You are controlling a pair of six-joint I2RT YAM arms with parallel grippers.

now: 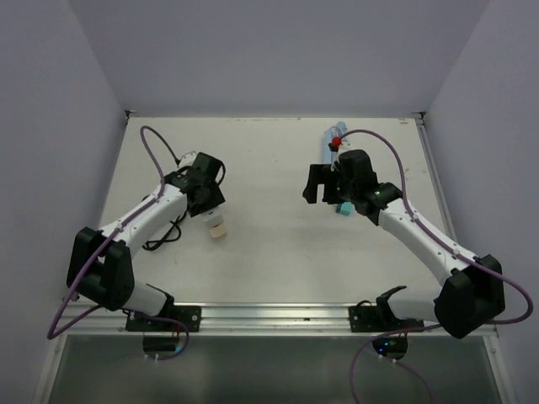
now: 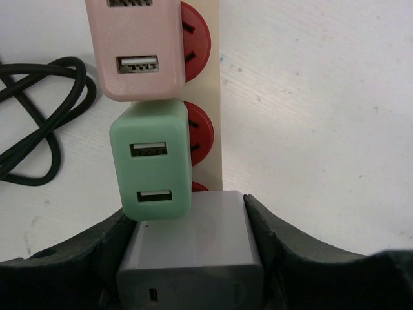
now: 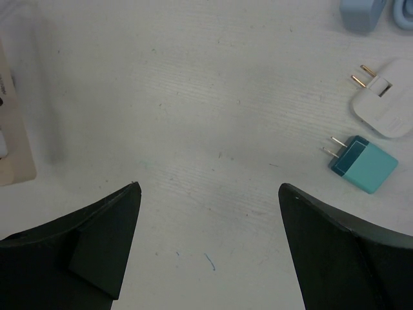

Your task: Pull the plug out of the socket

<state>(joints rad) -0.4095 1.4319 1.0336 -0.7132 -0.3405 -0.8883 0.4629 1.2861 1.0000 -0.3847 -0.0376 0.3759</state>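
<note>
Clamping the grey plug at the 6 o'clock end of the strip, the left gripper is closed on it, with fingers pressed to both flanks of the housing and no gap showing on either side. The plug looks seated and its prongs are hidden. Holding it by the two flat sides probably allows a straight pull away from the strip face without twisting. The green plug touches the grey one at its 12 o'clock edge, and the pink plug sits beyond that, both over red sockets. The end plug is likely the sensible pick, since the fingers can reach it without crowding the neighbours. A black cable lies looped on the table at 9 o'clock, slack and clear of the grip. The right gripper hangs above bare tabletop with its jaws wide apart and nothing held. In its view a teal plug lies at 3 o'clock and a white plug at 2 o'clock, both loose with their prongs exposed. The strip's end shows only at the 9 o'clock edge of that view, well apart from the right gripper. Nothing pins the strip down, so it may lift with the plug.
</note>
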